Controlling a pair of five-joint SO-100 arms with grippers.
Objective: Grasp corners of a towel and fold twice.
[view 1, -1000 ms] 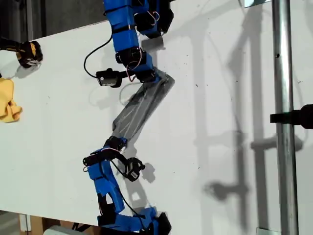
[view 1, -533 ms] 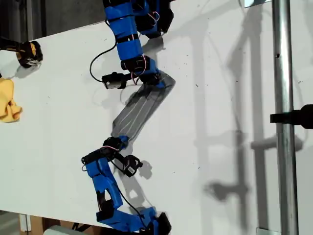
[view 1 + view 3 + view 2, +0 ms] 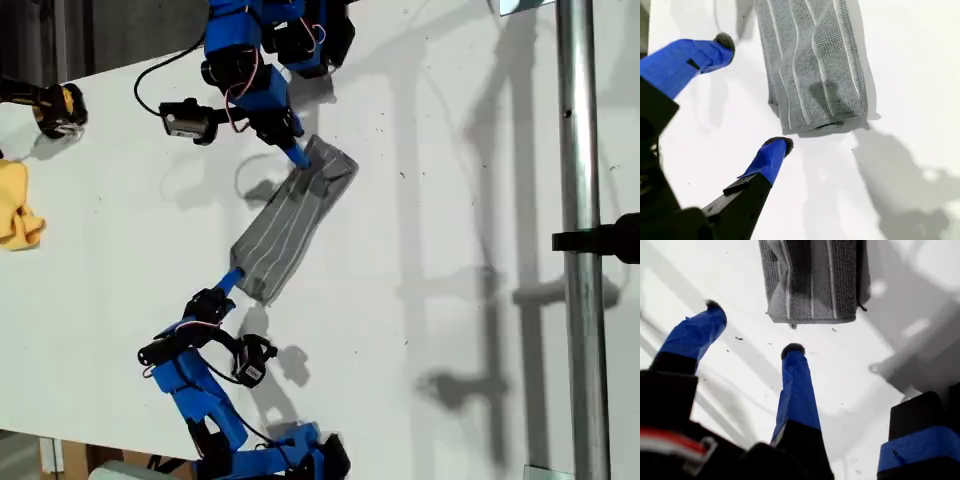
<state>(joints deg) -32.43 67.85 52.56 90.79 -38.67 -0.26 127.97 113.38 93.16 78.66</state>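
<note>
Towel (image 3: 292,218): folded narrow strip, lying diagonally mid-table in the exterior view. Our wrist views show its two ends free: my first gripper (image 3: 750,327) and my second gripper (image 3: 755,92) both spread, empty. Exterior view alone shows a yellow cloth (image 3: 16,205) at its left.

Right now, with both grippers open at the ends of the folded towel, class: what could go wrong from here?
1. One fingertip of my second gripper sits close to the end of the towel; a careless move could snag it and undo the fold.
2. The layers at that end look rippled, so they may slip apart.
3. My first gripper hangs apart from its end; a re-grasp might pinch only the top layer.
</note>
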